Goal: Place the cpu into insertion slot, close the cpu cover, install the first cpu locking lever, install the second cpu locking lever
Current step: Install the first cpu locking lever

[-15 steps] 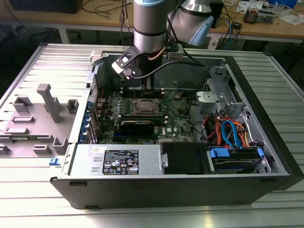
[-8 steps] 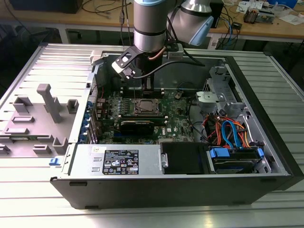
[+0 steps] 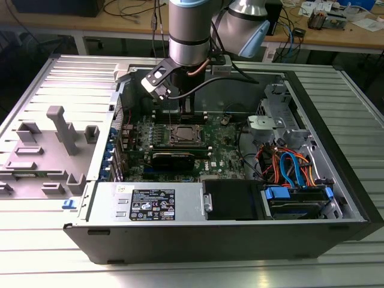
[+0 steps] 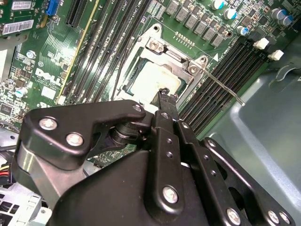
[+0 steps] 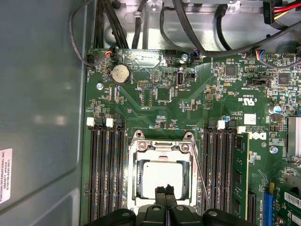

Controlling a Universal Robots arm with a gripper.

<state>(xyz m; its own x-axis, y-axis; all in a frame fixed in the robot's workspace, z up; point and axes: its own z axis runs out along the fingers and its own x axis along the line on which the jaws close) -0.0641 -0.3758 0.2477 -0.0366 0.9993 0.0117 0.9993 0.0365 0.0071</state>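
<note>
The cpu (image 5: 162, 175), a pale silver square, lies in the insertion slot (image 3: 182, 135) on the green board. It also shows in the second wrist view as the cpu (image 4: 153, 79). The cpu cover (image 5: 162, 147) is a shiny frame lying down around the chip, seen too as the cpu cover (image 4: 170, 52). A thin locking lever (image 4: 225, 87) sticks out slantwise over the memory slots beside the socket, and appears as the lever (image 5: 202, 181). My gripper (image 5: 164, 190) is shut with nothing in it, its tips over the chip's near edge. The gripper (image 4: 163, 94) tips touch or hover just above that edge. The arm holds the gripper (image 3: 182, 113) straight above the socket.
Black memory slots (image 5: 106, 174) flank the socket on both sides, one with a green module (image 5: 240, 169). A black drive box (image 3: 231, 199), a labelled power supply (image 3: 150, 203) and coloured cables (image 3: 288, 168) fill the case's near side. A grey fixture (image 3: 57, 129) stands on the exterior view's left.
</note>
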